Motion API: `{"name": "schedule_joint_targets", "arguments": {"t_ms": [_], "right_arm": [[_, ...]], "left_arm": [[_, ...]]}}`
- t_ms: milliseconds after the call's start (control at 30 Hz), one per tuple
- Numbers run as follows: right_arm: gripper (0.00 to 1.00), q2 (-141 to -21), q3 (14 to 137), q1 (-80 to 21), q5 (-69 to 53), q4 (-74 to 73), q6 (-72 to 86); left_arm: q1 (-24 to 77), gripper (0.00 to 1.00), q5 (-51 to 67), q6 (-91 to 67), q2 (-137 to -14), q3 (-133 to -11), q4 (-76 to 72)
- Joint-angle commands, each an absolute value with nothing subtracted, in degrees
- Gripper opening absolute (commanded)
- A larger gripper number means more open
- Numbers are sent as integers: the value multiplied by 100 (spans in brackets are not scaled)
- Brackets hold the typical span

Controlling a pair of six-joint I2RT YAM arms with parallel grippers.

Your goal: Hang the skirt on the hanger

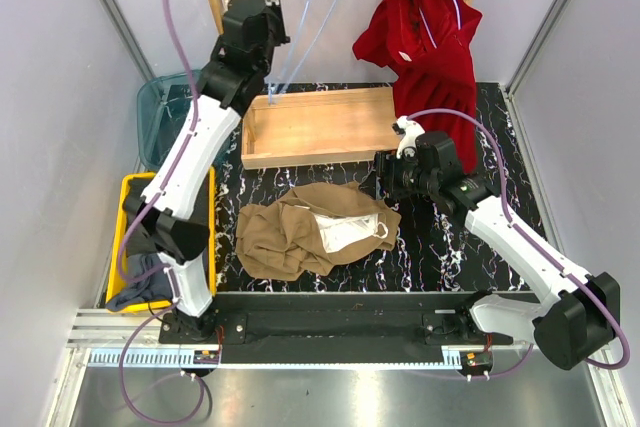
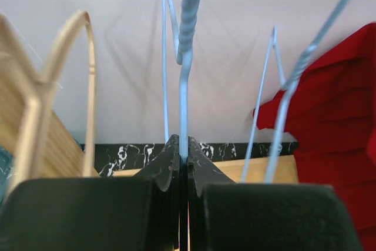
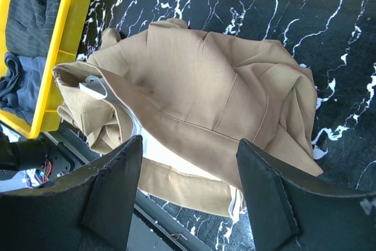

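A tan skirt (image 1: 310, 227) with a white lining lies crumpled on the black marbled table; it fills the right wrist view (image 3: 200, 86). My right gripper (image 3: 188, 151) is open and hangs above the skirt, near its right edge in the top view (image 1: 388, 175). A light-blue wire hanger (image 1: 310, 7) hangs from the wooden rail at the back. My left gripper (image 2: 183, 145) is shut on the hanger's wire (image 2: 185, 74) just below the twisted neck; in the top view the left gripper (image 1: 272, 95) reaches up at the back left.
A red garment (image 1: 425, 47) hangs on another blue hanger (image 2: 305, 57) at the back right. A wooden tray (image 1: 320, 125) lies behind the skirt. A yellow bin (image 1: 135, 237) with dark clothes stands at the left, a teal bin (image 1: 160, 117) behind it.
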State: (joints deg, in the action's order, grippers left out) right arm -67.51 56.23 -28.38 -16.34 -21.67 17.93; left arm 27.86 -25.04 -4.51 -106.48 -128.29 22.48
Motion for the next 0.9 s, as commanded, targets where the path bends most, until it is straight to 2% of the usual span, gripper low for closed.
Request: {"name": "schedule_joint_targets", "arguments": {"t_ms": [0, 33, 67, 100, 400, 667, 867], "right_arm": [[74, -6566, 5660, -2813, -1468, -1925, 1863], [77, -6557, 5660, -2804, -1450, -1925, 1855], [85, -6531, 5660, -2812, -1407, -1925, 1854], [99, -6452, 5643, -2804, -1276, -1934, 1854], [100, -6144, 5599, -2813, -1036, -1995, 1442], [89, -6117, 5721, -2812, -1257, -2652, 1731], [74, -5977, 5740, -2813, -1214, -3803, 1898]], "left_arm": [[2777, 0, -2189, -404, -9967, -12903, 1960], [2777, 0, -2032, -422, -9915, -12859, 2056], [2777, 0, -1917, -413, -9766, -12754, 2144], [2777, 0, -1672, -387, -9660, -12666, 2336], [2786, 0, -722, -483, -7622, -10618, 3048], [2786, 0, -35, -826, -5794, -9573, 4112], [2786, 0, 956, -1142, -4466, -8528, 4728]]}}
